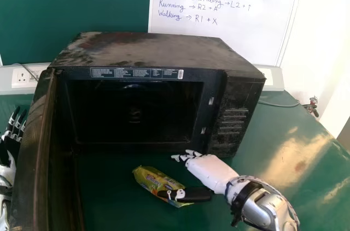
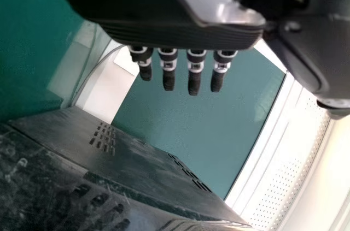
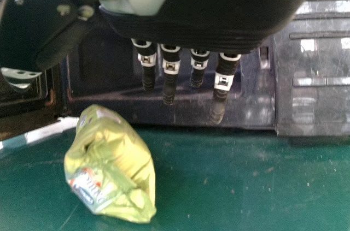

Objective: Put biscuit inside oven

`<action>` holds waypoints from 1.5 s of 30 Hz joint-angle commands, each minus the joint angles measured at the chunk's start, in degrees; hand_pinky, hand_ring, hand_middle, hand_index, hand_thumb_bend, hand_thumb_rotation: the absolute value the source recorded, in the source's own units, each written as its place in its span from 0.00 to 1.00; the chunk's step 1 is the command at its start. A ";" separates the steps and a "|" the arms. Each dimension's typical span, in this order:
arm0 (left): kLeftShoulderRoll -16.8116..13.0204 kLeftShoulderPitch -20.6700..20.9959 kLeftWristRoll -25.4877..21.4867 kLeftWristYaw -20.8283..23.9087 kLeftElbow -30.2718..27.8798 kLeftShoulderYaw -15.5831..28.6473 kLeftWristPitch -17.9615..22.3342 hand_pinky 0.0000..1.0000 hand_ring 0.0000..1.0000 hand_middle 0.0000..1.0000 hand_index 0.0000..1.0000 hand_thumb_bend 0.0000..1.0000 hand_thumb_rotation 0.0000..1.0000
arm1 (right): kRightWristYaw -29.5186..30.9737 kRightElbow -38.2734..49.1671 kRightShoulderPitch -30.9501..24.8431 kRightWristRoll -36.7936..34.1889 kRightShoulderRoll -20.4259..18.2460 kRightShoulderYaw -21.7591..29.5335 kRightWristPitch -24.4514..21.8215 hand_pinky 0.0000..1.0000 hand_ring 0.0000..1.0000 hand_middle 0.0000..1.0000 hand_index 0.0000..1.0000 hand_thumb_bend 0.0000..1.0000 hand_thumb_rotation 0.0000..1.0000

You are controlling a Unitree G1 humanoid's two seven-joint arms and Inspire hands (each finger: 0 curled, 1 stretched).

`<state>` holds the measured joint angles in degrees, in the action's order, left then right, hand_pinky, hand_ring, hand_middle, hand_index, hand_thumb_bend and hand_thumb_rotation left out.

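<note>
- head view: a yellow-green biscuit packet lies on a green table in front of a black oven, outside its open cavity.
- the robot's right hand hangs beside the packet, open, its fingers straight and toward the oven front, with hold of nothing; its dark thumb crosses in front of one end of the wrapper, though whether the two touch cannot be told.
- right wrist view: the fingers of the right hand extend side by side, apart from the crumpled packet, which rests on the tabletop near the foot of the oven.
- the robot's left hand is at the head view's left edge, on the far side of the oven door, which stands swung open; left wrist view: its fingers are straight, grasping nothing, near dusty, slotted dark panels.
- behind the oven, a whiteboard bearing handwriting leans into frame against a dark green panel, with a wall socket at left and a cable at right.
</note>
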<state>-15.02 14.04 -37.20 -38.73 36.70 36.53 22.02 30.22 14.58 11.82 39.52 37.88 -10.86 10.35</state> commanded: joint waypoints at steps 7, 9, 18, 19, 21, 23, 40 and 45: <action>2.28 -1.86 0.11 0.02 2.66 -0.35 0.73 0.17 0.46 0.65 0.83 0.14 0.00 | 1.70 0.76 1.45 -0.48 0.48 -0.38 -0.23 0.71 0.90 0.92 0.97 1.00 0.60; 2.21 -1.86 0.10 -0.08 2.83 -0.35 0.70 0.17 0.46 0.65 0.83 0.15 0.00 | 1.93 0.70 1.61 -0.49 0.64 -0.45 -0.05 0.71 0.90 0.92 0.97 1.00 0.60; 2.33 -2.05 -0.03 -0.08 2.24 -0.49 0.42 0.11 0.44 0.64 0.83 0.13 0.00 | 2.22 -0.32 2.62 0.16 0.66 -1.29 0.43 0.73 0.91 0.93 0.97 1.00 0.57; 2.28 -2.07 0.16 0.04 2.27 -0.54 0.57 0.10 0.44 0.64 0.83 0.13 0.00 | 2.01 -0.57 2.78 0.53 0.70 -1.53 0.67 0.73 0.91 0.93 0.97 1.00 0.57; 2.24 -2.10 0.35 0.27 2.34 -0.56 0.68 0.15 0.46 0.65 0.84 0.14 0.00 | 1.94 -1.07 3.15 1.08 0.81 -2.01 1.09 0.72 0.91 0.93 0.97 1.00 0.57; 2.28 -2.04 0.20 0.22 2.29 -0.51 0.59 0.15 0.46 0.65 0.84 0.13 0.00 | 2.53 -1.20 3.48 1.50 0.77 -2.49 0.86 0.73 0.91 0.93 0.97 1.00 0.56; 2.34 -1.91 -0.43 -1.11 2.98 -0.22 0.82 0.15 0.45 0.64 0.84 0.13 0.00 | 5.88 -3.72 6.14 6.33 0.59 -7.99 -0.33 0.73 0.91 0.92 0.95 1.00 0.50; 2.81 -2.40 0.26 0.30 1.60 -0.54 0.87 0.11 0.44 0.63 0.84 0.13 0.00 | 6.00 -4.38 6.79 7.59 0.68 -8.65 -0.09 0.71 0.90 0.92 0.94 1.00 0.50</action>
<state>-14.75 14.13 -37.19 -38.97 36.66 36.53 22.65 35.70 10.56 17.48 46.79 38.23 -18.94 9.99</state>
